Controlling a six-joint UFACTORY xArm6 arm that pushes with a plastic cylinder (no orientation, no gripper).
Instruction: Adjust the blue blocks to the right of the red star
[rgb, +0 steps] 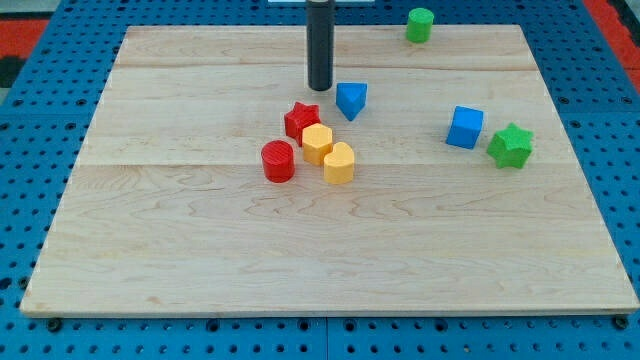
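The red star (301, 119) sits near the board's middle, toward the view's top. A blue triangular block (351, 99) lies just to its upper right, apart from it. A blue cube (464, 127) lies farther to the view's right, near a green star (510, 146). My tip (319, 87) is at the end of the dark rod, just above the red star and left of the blue triangular block, a small gap from each.
A yellow hexagon (317, 143) touches the red star from below, with a yellow rounded block (339, 163) beside it and a red cylinder (278, 161) at their left. A green cylinder (420, 24) stands at the board's top edge (200, 30).
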